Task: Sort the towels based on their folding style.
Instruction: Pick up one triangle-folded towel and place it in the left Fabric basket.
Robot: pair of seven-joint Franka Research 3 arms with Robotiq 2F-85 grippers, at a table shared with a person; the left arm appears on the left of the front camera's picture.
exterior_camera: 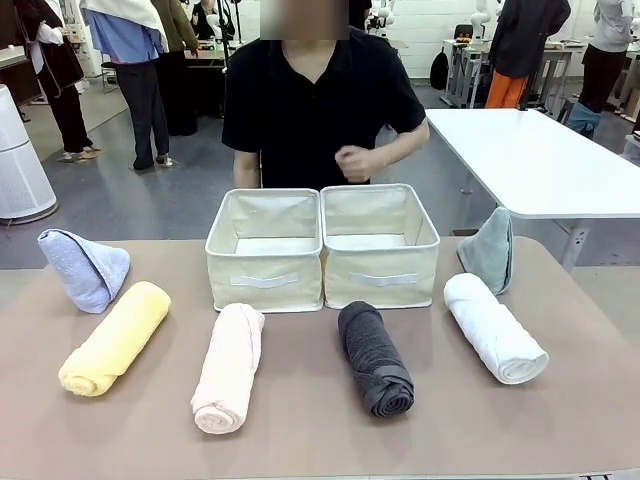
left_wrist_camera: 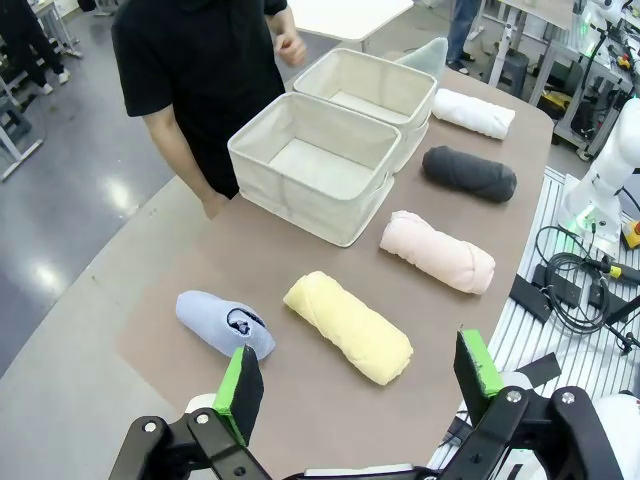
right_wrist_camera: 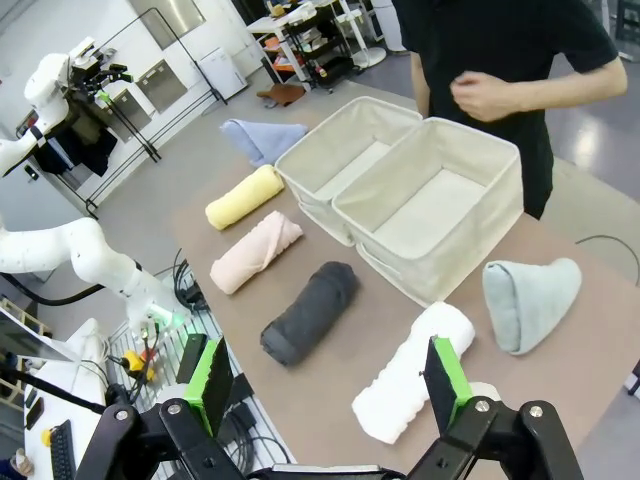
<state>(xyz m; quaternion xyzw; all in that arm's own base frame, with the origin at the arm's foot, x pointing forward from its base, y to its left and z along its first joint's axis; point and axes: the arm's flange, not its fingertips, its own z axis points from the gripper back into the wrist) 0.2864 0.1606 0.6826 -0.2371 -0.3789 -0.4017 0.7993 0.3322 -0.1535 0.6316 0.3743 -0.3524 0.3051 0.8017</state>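
Note:
Four rolled towels lie in a row on the brown table: yellow (exterior_camera: 113, 338), pale pink (exterior_camera: 229, 366), dark grey (exterior_camera: 374, 357) and white (exterior_camera: 494, 327). A lavender-blue cone towel (exterior_camera: 85, 267) sits at the far left and a grey-teal cone towel (exterior_camera: 489, 249) at the far right, beside the bins. My left gripper (left_wrist_camera: 357, 392) hangs open above the table's near edge, over the yellow towel (left_wrist_camera: 347, 325). My right gripper (right_wrist_camera: 328, 385) is open too, high above the white towel (right_wrist_camera: 412, 375) and dark grey towel (right_wrist_camera: 310, 312). Both hold nothing.
Two beige fabric bins (exterior_camera: 265, 250) (exterior_camera: 380, 244) stand side by side at the table's far middle, both with nothing inside. A person in a black shirt (exterior_camera: 315, 95) stands behind them with one hand (exterior_camera: 352, 162) raised. A white table (exterior_camera: 540, 160) is at the back right.

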